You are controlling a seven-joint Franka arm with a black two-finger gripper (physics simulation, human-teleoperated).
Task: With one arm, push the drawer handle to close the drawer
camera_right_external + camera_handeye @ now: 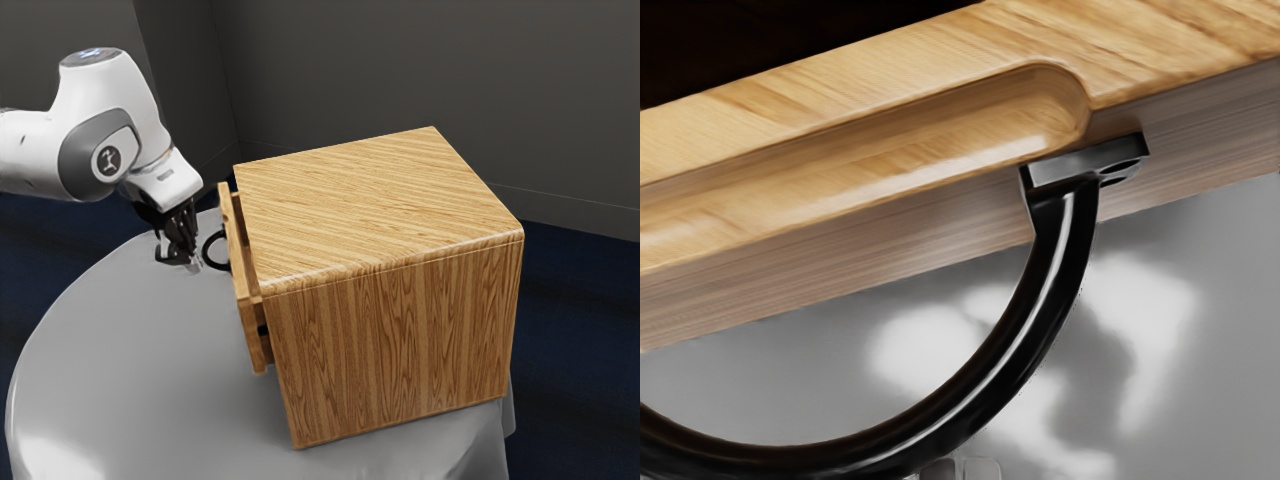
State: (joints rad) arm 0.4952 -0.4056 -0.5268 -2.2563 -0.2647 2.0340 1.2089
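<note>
While plainly seeing the end effector [190, 258] at nine o'clock in the exterior view, angled down between five and six, cannot tell whether open or closed. Just beside it, toward three o'clock, can see the black handle [206, 250], curved outward toward nine from the drawer front [237, 250]; cannot tell whether touching the end effector. In the wrist view, can follow the handle as a thick black arc up to a flat bracket [1085, 165], set against the wood beside the end of a rounded groove [940, 130] in the front's top edge.

Next, toward three o'clock, can make out a gap between drawer front and cabinet [390, 340]: partly open, not flush. Beyond it, find the boxy, wood-grained cabinet, upright on the gray counter [130, 350], mostly between three and five o'clock in the exterior view. Back toward ten o'clock, see the white and gray arm [115, 120], reaching in from the exterior view's left and bending down to the end effector. Farther off, past the counter's rounded edge, note a dark blue floor [570, 330], then dark gray walls [350, 80] across twelve o'clock.
</note>
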